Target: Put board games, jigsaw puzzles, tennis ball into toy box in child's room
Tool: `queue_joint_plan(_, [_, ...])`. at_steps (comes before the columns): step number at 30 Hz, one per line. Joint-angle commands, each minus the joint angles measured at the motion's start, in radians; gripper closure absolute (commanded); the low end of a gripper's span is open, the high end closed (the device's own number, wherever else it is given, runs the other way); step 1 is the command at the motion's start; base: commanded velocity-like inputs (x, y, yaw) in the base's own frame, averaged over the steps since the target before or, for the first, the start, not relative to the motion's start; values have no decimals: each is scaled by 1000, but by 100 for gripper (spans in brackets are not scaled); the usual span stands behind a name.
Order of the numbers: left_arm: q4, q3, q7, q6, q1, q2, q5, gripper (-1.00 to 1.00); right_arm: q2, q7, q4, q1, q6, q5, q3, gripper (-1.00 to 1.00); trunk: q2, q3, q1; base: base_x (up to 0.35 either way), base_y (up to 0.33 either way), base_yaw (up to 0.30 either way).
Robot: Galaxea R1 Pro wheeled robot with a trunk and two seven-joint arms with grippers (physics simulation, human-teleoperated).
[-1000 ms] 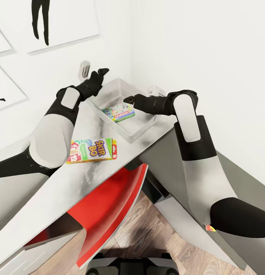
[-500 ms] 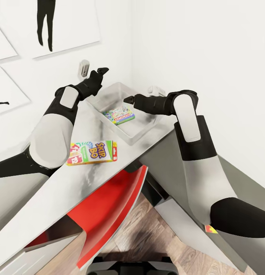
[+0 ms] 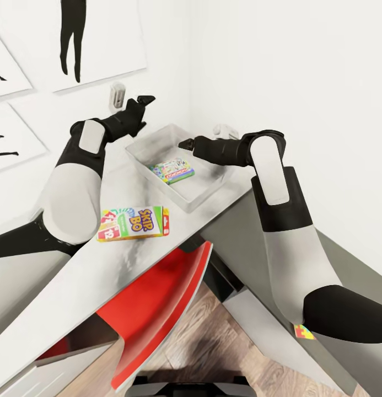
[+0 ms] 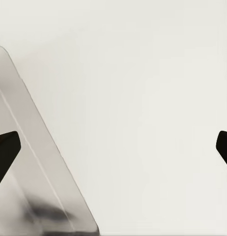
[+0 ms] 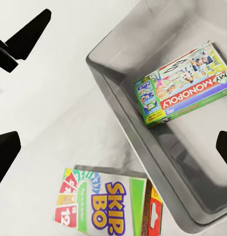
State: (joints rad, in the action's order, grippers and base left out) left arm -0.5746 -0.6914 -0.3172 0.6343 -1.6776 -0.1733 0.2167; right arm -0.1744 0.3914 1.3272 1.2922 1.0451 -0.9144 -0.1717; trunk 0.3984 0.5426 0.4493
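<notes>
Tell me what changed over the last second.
The left arm swung outward, its open left gripper ending just past the toy box near the wall; the head camera shifted a little too. The Monopoly box in the bin, the Skip-Bo box on the table and the open right gripper kept their places.

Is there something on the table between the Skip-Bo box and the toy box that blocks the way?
Nothing visible does. The Skip-Bo box lies on the table beside the toy box; only bare tabletop separates them, and only the bin's wall must be cleared.
</notes>
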Motion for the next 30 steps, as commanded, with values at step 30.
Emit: queue_joint_plan(30, [-88,-10,-1,89,22,-1,1,-100,0,11,-11,1,2,-9,0,-100,2,-48,1,-42,0,0])
